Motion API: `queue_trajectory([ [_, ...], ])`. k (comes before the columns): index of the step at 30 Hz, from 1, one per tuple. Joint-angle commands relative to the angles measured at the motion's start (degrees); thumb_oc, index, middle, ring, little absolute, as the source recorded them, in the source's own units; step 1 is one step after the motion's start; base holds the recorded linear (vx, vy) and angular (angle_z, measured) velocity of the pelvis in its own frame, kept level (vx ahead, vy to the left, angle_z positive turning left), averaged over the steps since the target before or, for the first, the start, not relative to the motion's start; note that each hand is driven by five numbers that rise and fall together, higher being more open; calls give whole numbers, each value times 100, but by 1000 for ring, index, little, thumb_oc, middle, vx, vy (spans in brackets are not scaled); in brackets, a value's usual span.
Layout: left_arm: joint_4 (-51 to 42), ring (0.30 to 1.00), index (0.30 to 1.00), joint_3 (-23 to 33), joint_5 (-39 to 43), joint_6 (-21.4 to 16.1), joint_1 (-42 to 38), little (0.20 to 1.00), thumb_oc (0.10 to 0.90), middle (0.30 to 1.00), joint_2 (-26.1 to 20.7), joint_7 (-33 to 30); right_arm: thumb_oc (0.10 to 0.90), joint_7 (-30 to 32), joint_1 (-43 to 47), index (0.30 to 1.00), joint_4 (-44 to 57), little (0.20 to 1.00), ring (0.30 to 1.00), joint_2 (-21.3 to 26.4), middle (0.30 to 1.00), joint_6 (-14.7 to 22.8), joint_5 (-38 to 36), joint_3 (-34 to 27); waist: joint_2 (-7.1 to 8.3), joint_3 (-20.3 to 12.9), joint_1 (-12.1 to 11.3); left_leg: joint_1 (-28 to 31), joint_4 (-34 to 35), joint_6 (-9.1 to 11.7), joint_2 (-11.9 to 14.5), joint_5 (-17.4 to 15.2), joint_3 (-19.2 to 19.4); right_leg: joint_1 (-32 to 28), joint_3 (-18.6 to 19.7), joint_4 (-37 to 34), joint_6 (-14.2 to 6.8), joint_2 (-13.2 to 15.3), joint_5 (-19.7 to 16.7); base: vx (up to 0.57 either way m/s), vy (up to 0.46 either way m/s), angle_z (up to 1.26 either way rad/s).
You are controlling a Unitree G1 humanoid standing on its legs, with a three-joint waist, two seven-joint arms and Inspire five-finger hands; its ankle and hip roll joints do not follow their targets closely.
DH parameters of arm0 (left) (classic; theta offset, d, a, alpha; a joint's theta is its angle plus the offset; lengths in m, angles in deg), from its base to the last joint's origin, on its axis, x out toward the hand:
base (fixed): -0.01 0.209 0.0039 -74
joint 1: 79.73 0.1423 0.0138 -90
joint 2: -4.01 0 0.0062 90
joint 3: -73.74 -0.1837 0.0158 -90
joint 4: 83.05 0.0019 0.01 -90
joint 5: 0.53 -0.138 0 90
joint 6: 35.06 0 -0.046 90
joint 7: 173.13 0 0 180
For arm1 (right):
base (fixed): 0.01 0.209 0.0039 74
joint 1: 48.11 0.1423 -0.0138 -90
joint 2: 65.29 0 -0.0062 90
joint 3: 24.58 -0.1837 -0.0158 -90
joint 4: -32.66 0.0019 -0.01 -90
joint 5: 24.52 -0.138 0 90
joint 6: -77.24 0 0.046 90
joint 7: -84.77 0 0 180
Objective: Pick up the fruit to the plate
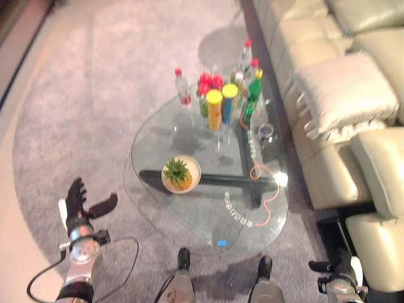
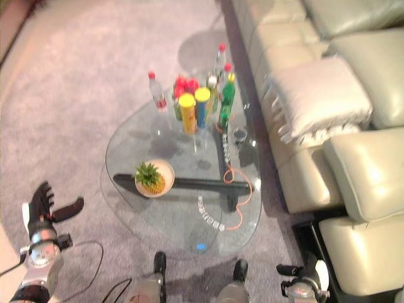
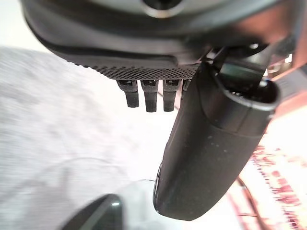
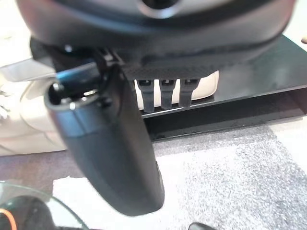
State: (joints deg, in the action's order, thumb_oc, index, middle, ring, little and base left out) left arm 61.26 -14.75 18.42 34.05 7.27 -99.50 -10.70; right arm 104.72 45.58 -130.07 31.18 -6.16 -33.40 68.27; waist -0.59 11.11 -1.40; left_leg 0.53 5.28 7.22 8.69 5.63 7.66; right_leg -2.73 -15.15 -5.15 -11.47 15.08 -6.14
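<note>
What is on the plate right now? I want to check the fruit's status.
A pineapple already sits on the plate, leafy crown showing. The plate surface under it is covered. Both hands hold nothing.

The room is brightly and evenly lit, enough to wash the pale sofa (image 1: 379,170) and the cushion (image 1: 344,95) on the right almost white, with little shading left in their folds. A hard white glare spot sits on the right edge of the glass table (image 1: 158,214), near the sofa. The bottles (image 1: 222,95) at the far end throw soft grey shadows through the glass onto the carpet (image 1: 95,95), and a round dim patch lies on the carpet beyond the table. The plate (image 1: 189,165) casts a faint shadow beneath itself. In the left wrist view the left hand (image 3: 211,158) stands dark against an overbright background.
</note>
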Motion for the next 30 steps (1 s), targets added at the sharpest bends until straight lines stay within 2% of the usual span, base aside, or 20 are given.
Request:
queue_trajectory([
  [1, 843, 900, 900, 277, -549, 57, -347, 900, 800, 900, -53, 179, 800, -586, -104, 900, -317, 900, 900, 243, 900, -313, 144, 35, -7, -309, 28, 154, -28, 209, 313, -44, 198, -87, 31, 169, -147, 249, -6, 84, -27, -4],
  [5, 1342, 900, 900, 47, -889, 282, -280, 900, 800, 900, -53, 468, 800, -987, -75, 900, -505, 900, 900, 244, 900, -521, 176, 113, -23, -416, 77, 270, -28, 238, 359, -68, 226, -223, 23, 122, -149, 215, 3, 45, 3, -3],
  [10, 1946, 900, 900, -387, -1088, 775, -175, 900, 800, 900, 213, 1609, 800, -1202, 1, 900, -676, 900, 900, 218, 900, -676, 556, 286, -52, -534, 144, 473, -28, 239, 397, -112, 260, -394, 35, 127, -116, 153, 72, 10, 24, -2],
  [17, 2111, 900, 900, -816, -1250, 1484, -133, 900, 800, 900, 576, 2593, 800, -1362, 115, 900, -720, 900, 900, 88, 900, -926, 856, 470, -61, -608, 155, 599, -28, 225, 424, -175, 277, -487, 32, 67, -125, 132, 66, 1, 4, -4],
  [19, 2188, 900, 900, -969, -1244, 1782, -130, 900, 800, 900, 714, 2734, 800, -1412, 174, 900, -757, 900, 900, 38, 900, -1007, 942, 555, -68, -647, 156, 624, -28, 216, 431, -191, 274, -505, 33, 50, -125, 120, 65, 0, 0, 0],
  [25, 2401, 900, 900, -1068, -1359, 2317, -191, 900, 800, 900, 829, 2918, 800, -1518, 261, 900, -764, 900, 900, -87, 900, -1136, 1118, 740, -48, -739, 161, 658, -28, 229, 452, -225, 309, -512, 7, 15, -146, 132, 48, -2, 0, -3],
  [30, 2486, 900, 900, -1079, -1387, 2512, -261, 900, 800, 900, 928, 3161, 800, -1617, 301, 900, -746, 900, 900, -184, 900, -1201, 1145, 857, -18, -778, 163, 671, -28, 229, 457, -239, 299, -517, 9, 15, -146, 121, 48, 9, -4, -4],
])
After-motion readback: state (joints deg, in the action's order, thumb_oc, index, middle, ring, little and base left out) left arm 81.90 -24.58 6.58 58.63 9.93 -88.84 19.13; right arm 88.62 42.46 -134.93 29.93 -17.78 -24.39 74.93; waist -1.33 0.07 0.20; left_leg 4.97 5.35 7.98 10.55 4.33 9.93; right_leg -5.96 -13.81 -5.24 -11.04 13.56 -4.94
